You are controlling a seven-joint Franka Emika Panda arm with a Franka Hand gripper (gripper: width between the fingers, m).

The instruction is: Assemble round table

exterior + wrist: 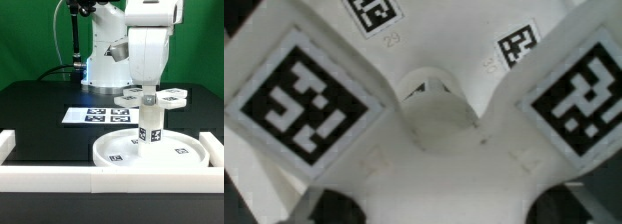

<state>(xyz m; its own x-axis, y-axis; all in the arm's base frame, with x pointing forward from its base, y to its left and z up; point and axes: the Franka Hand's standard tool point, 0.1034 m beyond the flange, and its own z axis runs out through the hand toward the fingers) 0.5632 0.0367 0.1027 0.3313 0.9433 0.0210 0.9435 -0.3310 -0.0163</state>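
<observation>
The large rimmed round disc (150,150) lies flat on the black table. The short cylindrical leg (150,127) stands upright at its middle, tag facing the camera. The flat cross-shaped base (168,97) sits on top of the leg, its tagged arms spread out. My gripper (148,91) comes straight down onto the base's centre. In the wrist view the base (429,110) fills the picture with its tags. My gripper (455,207) is shut on the centre of the base, with a dark fingertip (335,207) on each side. The leg shows there between the base's arms.
The marker board (98,116) lies on the table behind the disc, at the exterior view's left. White border rails run along the front (110,181), the left (8,145) and the right (214,146). The arm's white body (105,55) stands behind.
</observation>
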